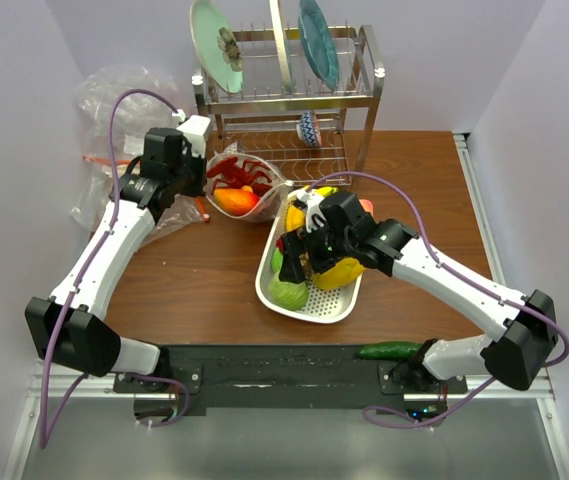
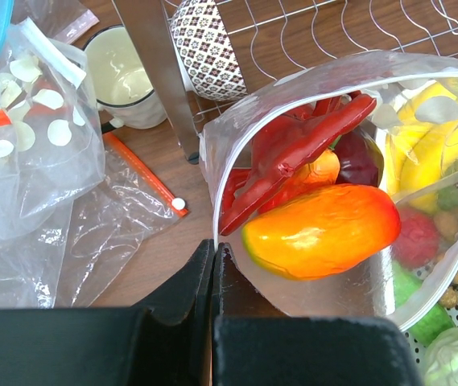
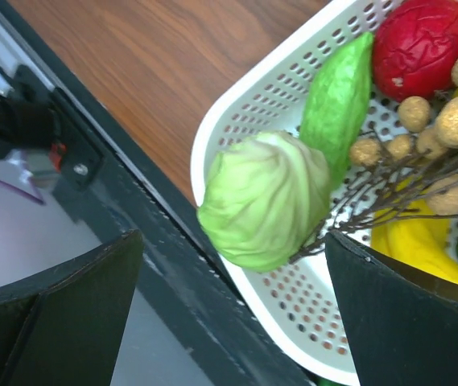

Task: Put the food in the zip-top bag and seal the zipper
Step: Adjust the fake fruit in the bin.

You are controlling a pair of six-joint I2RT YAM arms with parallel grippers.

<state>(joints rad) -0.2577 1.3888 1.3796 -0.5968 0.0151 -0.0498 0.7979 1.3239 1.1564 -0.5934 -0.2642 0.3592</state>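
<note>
The zip-top bag (image 2: 349, 281) (image 1: 236, 185) lies left of the white tray (image 1: 319, 310), and its zipper rim (image 2: 293, 78) arches open. Inside it are a red lobster (image 2: 293, 149), an orange-red fruit (image 2: 321, 229) and a dark red apple (image 2: 359, 157). My left gripper (image 2: 214, 251) (image 1: 200, 182) is shut on the bag's left edge. My right gripper (image 3: 233, 237) (image 1: 296, 255) hangs open over the tray's near end (image 3: 309, 314), its fingers either side of a pale green cabbage (image 3: 265, 197) without touching it. A red fruit (image 3: 426, 44) sits in the tray.
The tray also holds yellow bananas (image 1: 339, 272), a ridged green vegetable (image 3: 337, 100) and brown nuts on twigs (image 3: 422, 129). A dish rack (image 1: 284, 90) with plates stands behind, with a cup (image 2: 124, 72) to its left and a patterned bowl (image 2: 212, 40) in its lower part. Crumpled clear bags (image 1: 114, 110) lie left. A cucumber (image 1: 389, 350) lies on the near rail.
</note>
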